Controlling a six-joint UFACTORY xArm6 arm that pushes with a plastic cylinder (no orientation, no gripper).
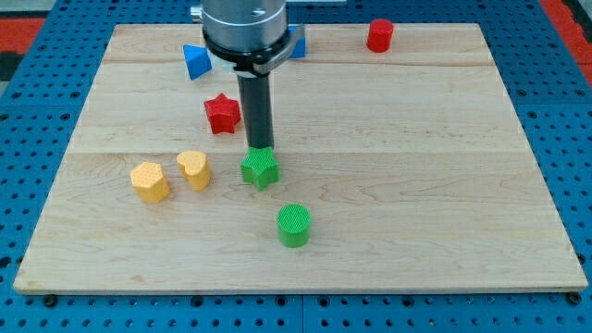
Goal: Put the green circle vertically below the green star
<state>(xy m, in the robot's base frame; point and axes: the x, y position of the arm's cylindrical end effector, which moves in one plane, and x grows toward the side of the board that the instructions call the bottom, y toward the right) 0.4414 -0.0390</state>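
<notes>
The green star (261,169) lies near the middle of the wooden board (416,185). The green circle (294,225) stands below it and a little to the view's right, apart from it. My tip (260,148) comes down at the star's top edge, touching it or just behind it. The rod hangs from the arm's dark end at the view's top.
A red star (222,113) lies up and left of my tip. A yellow heart (194,169) and a yellow hexagon (150,181) sit left of the green star. Two blue blocks (195,61) flank the arm at the top. A red cylinder (379,35) stands top right.
</notes>
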